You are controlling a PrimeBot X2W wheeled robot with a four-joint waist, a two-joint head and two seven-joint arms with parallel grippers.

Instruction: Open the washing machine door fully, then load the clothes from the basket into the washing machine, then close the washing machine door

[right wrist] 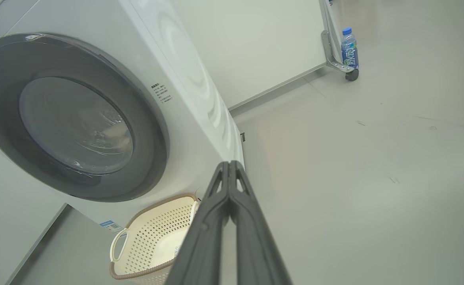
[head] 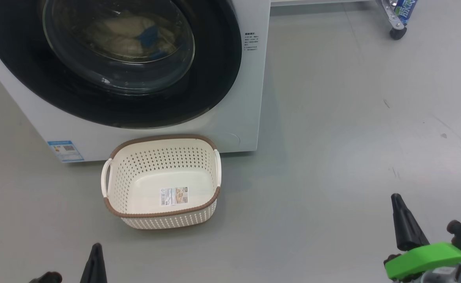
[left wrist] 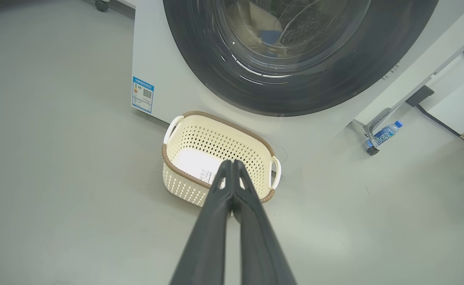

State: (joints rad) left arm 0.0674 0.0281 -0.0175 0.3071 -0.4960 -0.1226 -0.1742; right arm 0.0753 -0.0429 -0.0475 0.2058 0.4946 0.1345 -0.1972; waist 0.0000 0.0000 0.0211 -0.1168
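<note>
Pressing its two long dark fingers flat together, the left pincer (left wrist: 230, 163) is hanging clenched on nothing above the grey floor (left wrist: 57, 178). The right pincer (right wrist: 228, 163) is doing the same, its tips meeting with nothing between them.

Just beyond the left pincer's tips the basket (left wrist: 184, 186) is sitting on the floor. A small white label (head: 173, 196) is lying on its bare bottom, carrying a barcode-like strip and a small picture, with print too small to read.

Further ahead of both pincers the washing machine (head: 238, 118) is standing, with the basket close against its lower front. The washing machine door (head: 214, 78) is sitting shut, and the clothes (head: 128, 35) are lying behind its glass, cream with a blue patch.

Left of the left pincer's line, at the machine's lower corner, a blue-and-white sticker (left wrist: 142, 95) is showing a QR code and coloured bars, but its writing is unreadable. Beside the door, on the side towards the right pincer, a short block of dark print (head: 251, 41) is sitting on the white front, too fine to make out.

Far beyond the right pincer and to its right, a bottle (right wrist: 349, 49) with a blue cap is standing by a metal leg with a castor (right wrist: 351, 75). Its blue label is bearing large white characters that I am not able to read.
</note>
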